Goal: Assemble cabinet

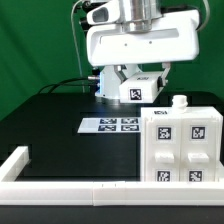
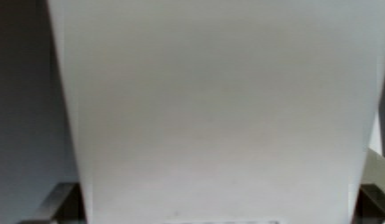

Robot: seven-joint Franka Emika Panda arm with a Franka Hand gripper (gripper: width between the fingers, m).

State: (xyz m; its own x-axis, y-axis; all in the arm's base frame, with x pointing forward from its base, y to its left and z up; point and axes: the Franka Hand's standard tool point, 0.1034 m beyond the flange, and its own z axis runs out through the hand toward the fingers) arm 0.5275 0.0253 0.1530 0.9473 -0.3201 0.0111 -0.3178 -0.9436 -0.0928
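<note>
My gripper (image 1: 135,58) hangs at the back of the table and is shut on a large white cabinet part (image 1: 138,48), held in the air. A black-and-white tag (image 1: 135,90) shows on it. In the wrist view this white part (image 2: 215,100) fills almost the whole picture. The dark table and finger edges (image 2: 61,200) show beside it. A second white cabinet piece (image 1: 182,145) with several tags and a small knob on top stands on the table at the exterior view's right, apart from the gripper.
The marker board (image 1: 110,125) lies flat on the black table, below the held part. A long white border rail (image 1: 70,187) runs along the front edge and turns up the exterior view's left side. A green curtain hangs behind.
</note>
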